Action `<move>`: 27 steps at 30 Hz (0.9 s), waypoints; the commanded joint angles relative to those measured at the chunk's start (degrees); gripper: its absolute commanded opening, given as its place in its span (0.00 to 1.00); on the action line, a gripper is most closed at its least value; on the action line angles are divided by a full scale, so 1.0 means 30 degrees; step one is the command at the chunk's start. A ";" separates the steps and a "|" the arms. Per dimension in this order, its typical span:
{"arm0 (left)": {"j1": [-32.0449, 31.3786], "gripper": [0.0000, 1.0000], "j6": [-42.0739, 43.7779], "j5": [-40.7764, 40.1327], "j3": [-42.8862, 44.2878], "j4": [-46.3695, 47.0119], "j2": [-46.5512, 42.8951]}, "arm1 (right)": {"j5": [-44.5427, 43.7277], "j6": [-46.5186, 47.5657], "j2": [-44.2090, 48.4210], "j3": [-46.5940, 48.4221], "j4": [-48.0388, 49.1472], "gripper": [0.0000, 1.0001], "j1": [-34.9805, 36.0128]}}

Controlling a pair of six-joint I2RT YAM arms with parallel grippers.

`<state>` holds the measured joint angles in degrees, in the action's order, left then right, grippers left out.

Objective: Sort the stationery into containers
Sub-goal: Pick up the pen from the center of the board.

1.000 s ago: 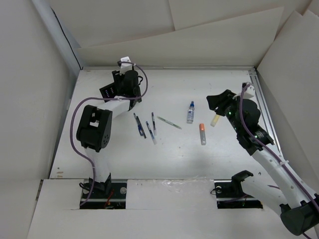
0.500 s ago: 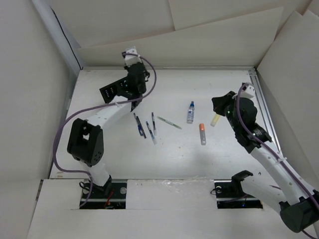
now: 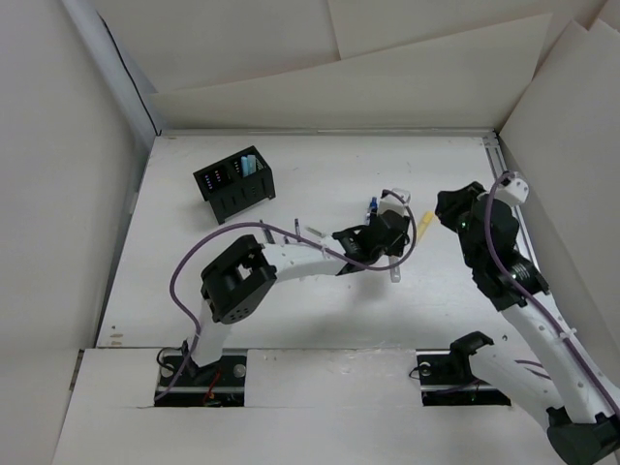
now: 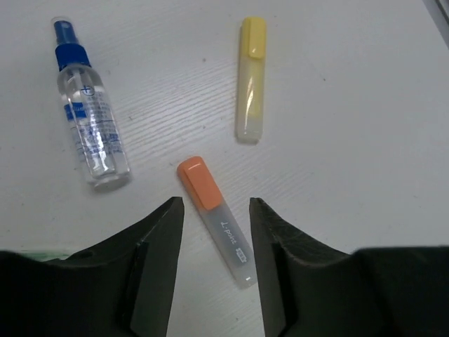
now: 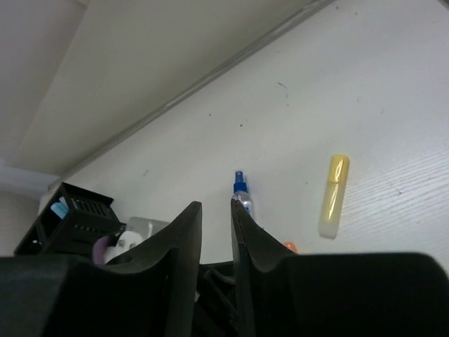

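Note:
The orange-banded marker (image 4: 214,221) lies flat on the table. My left gripper (image 4: 215,207) is open and low over it, one finger on each side, not touching. In the top view the left gripper (image 3: 391,254) covers most of the marker (image 3: 395,276). The blue-capped clear tube (image 4: 90,133) and the yellowish stick (image 4: 250,78) lie just beyond. My right gripper (image 5: 215,205) is raised, narrowly open and empty, to the right of the stick (image 3: 424,225). The black organiser box (image 3: 235,182) stands at the far left. The pens (image 3: 310,231) are mostly hidden under my left arm.
White walls close in the table on the left, back and right. A metal rail (image 3: 504,194) runs along the right edge. My left arm (image 3: 291,257) stretches across the middle of the table. A light-blue item (image 3: 250,165) stands in the box.
My left arm has swung from the organiser box at the far left across to the orange marker, uncovering the box. My right gripper has drawn back to the right.

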<state>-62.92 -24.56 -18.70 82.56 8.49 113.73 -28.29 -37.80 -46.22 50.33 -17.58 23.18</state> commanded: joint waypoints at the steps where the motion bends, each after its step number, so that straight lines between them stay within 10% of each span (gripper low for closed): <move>1: 0.0407 0.40 -0.1453 -0.0385 0.1329 -0.0572 0.0113 | -0.0473 -0.0085 0.1281 0.1242 -0.0262 0.30 -0.0109; 27: -0.0444 0.41 -0.2127 -0.3875 0.5525 -0.3006 0.5974 | 0.3453 0.1087 0.1900 0.1477 0.0528 0.48 -0.0109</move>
<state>-64.27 -30.74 -28.97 96.55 0.01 130.91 -20.38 -35.64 -41.12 53.71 -18.83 23.16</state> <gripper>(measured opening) 0.414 0.480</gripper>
